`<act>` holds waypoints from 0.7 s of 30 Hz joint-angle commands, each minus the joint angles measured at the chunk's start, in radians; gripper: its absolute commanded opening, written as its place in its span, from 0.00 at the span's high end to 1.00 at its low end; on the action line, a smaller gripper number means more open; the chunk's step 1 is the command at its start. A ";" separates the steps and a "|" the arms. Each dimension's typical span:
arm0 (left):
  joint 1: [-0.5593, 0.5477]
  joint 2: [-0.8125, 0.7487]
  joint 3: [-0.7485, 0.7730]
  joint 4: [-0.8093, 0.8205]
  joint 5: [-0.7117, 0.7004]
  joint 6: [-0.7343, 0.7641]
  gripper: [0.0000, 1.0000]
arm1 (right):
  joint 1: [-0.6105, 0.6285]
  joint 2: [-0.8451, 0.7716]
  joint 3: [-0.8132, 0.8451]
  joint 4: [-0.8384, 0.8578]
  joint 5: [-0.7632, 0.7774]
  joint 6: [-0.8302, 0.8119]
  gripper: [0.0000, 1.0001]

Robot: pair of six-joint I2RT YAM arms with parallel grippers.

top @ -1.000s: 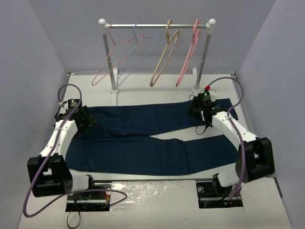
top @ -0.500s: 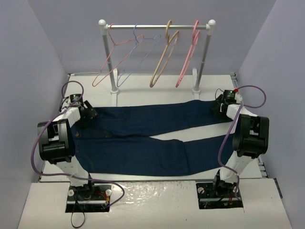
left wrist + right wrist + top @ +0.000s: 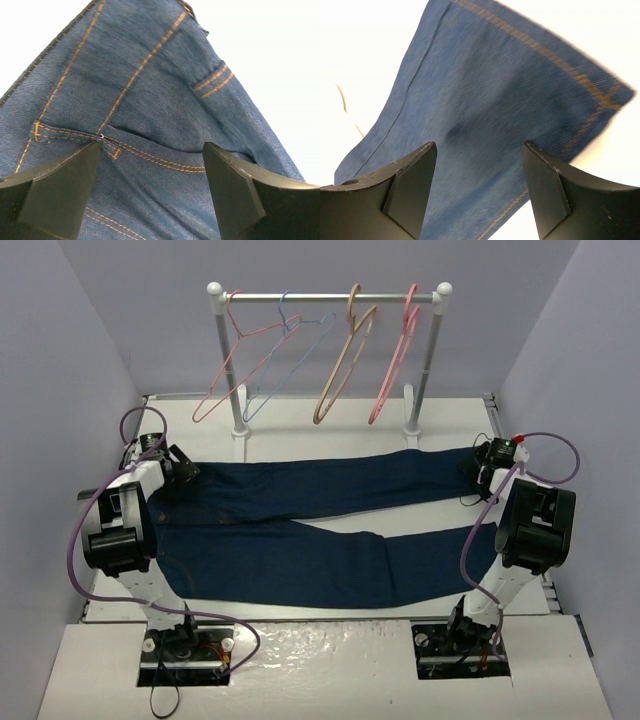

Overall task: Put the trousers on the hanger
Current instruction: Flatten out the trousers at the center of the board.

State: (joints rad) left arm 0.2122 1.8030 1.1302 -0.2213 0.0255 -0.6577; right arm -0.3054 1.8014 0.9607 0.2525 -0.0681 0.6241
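Left claw (image 3: 150, 150) spread over trousers (image 3: 300, 490) waist edge, right claw (image 3: 479, 147) spread over hem

Trousers (image 3: 150, 90): cut off by the left and lower edges in the left wrist view; hem corner blurred in the right wrist view. Left gripper (image 3: 151, 150), right gripper (image 3: 479, 150): finger bases cut by the lower edges. Top view: jaw gaps too small to tell; the right gripper covers the far leg's end.

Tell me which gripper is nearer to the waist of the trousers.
Left. The left gripper is over the waist of the trousers; the right gripper is over a leg hem at the other end.
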 commanded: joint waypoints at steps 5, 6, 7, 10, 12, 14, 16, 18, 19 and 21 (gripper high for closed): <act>0.031 -0.158 0.080 0.004 0.032 -0.009 0.18 | 0.012 -0.141 0.084 -0.198 0.120 -0.094 0.30; 0.028 -0.207 0.080 0.000 0.036 -0.002 0.18 | 0.022 -0.196 0.110 -0.237 0.146 -0.109 0.28; 0.026 -0.254 0.084 -0.018 0.036 0.005 0.18 | 0.027 -0.227 0.119 -0.275 0.164 -0.114 0.26; 0.020 -0.378 0.100 -0.098 0.012 0.016 0.18 | 0.034 -0.332 0.112 -0.334 0.189 -0.092 0.21; 0.012 -0.446 0.100 -0.213 0.001 0.032 0.18 | 0.048 -0.410 0.085 -0.385 0.179 -0.073 0.20; -0.010 -0.516 0.075 -0.303 -0.015 0.044 0.18 | 0.075 -0.489 0.047 -0.427 0.149 -0.057 0.20; -0.029 -0.579 0.016 -0.371 -0.016 0.046 0.18 | 0.109 -0.546 0.009 -0.469 0.098 -0.045 0.20; -0.068 -0.666 -0.034 -0.432 -0.016 0.044 0.18 | 0.160 -0.582 -0.056 -0.503 0.072 -0.028 0.20; -0.094 -0.709 -0.072 -0.449 -0.015 0.044 0.18 | 0.178 -0.611 -0.095 -0.508 0.057 -0.021 0.20; -0.156 -0.797 -0.162 -0.496 -0.010 0.022 0.18 | 0.240 -0.676 -0.190 -0.527 0.032 0.014 0.20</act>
State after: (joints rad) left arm 0.1451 1.1243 1.0906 -0.5360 0.0170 -0.6315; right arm -0.1514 1.1871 0.9141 -0.1572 0.0279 0.5806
